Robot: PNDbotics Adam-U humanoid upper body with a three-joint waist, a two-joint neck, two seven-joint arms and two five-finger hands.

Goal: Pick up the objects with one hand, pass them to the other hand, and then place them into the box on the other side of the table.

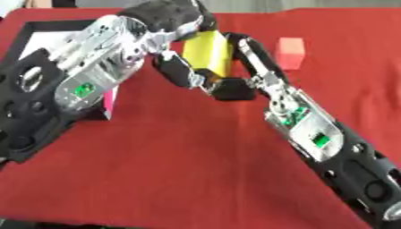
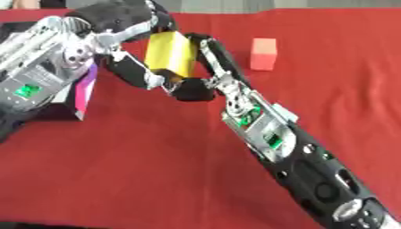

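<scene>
A yellow block point(image 1: 207, 53) is held above the red tablecloth at the top middle, between both hands. My left hand point(image 1: 168, 18) comes over it from the upper left, and its dark fingers point(image 1: 178, 68) curl down the block's left side. My right hand point(image 1: 233, 87) reaches up from the lower right. One of its fingers is under the block and another runs up the block's right side. A small red block point(image 1: 291, 53) stands on the cloth to the right of both hands, touched by neither.
A black box point(image 1: 47, 24) with a white inside and a pink side panel point(image 1: 110, 103) sits at the left edge, mostly hidden by my left forearm. The red cloth point(image 1: 180, 170) covers the table towards the front.
</scene>
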